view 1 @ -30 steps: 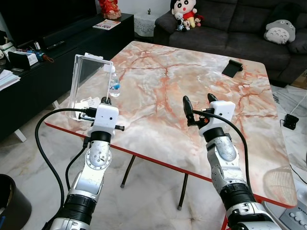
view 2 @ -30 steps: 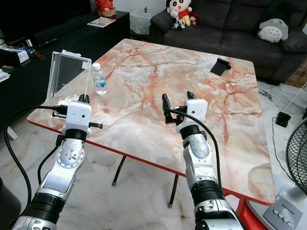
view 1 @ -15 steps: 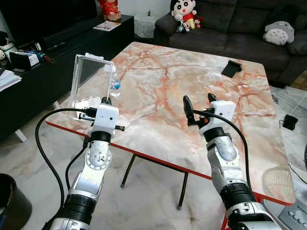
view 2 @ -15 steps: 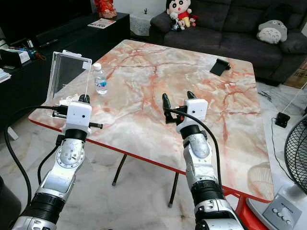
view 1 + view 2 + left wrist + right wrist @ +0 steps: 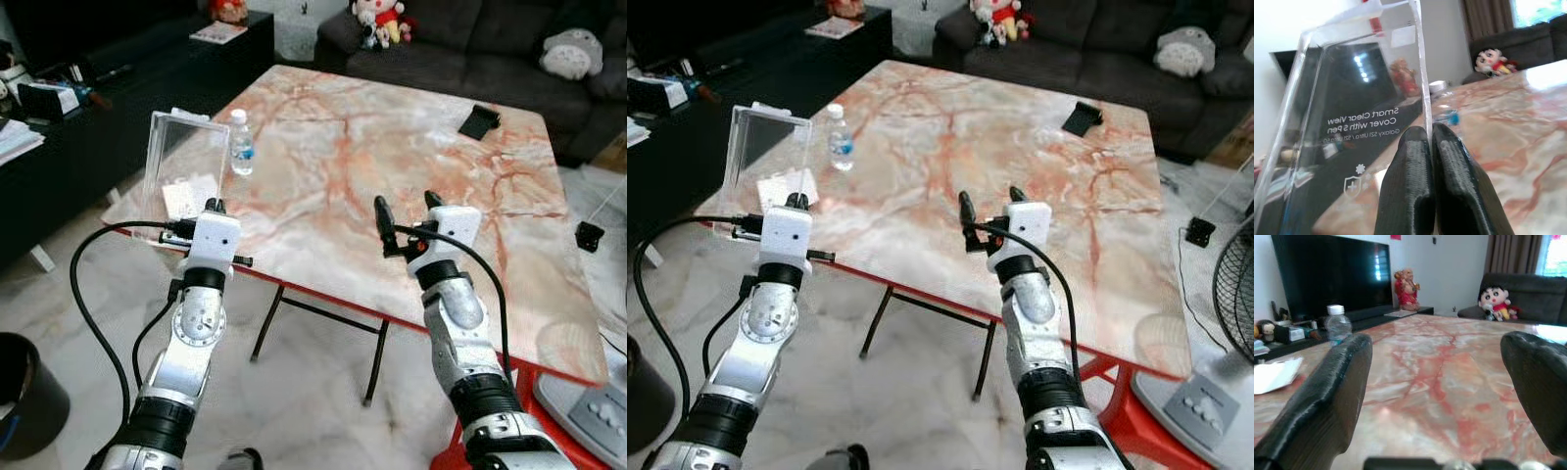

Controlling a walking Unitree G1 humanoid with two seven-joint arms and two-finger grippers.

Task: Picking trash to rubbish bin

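Marble-patterned pink and orange tabletop point(image 5: 392, 166) now sits further up and away in the head views than it did half a second ago, with more pale floor showing under the red edge, so the whole picture shifted: that's your camera tipping or backing off, not the stuff on the table moving. Both arms look the same against the body as before. For the task that means you've still got the clear box you picked up. The clear plastic phone-case box point(image 5: 184, 166) is held upright in your left gripper above the table's left corner, with some white crumpled paper point(image 5: 184, 199) lying beneath it and a small clear water bottle with a blue label point(image 5: 241, 143) just behind it. Your left gripper point(image 5: 213, 207) is right in front of that box, fingers pressed together on the box's edge, which runs between the tips in the wrist view. Your right gripper point(image 5: 405, 206) hovers over the table's near edge, spread wide and empty, well apart from the box. A dark round rubbish bin point(image 5: 22, 397) stands on the floor at your far left.
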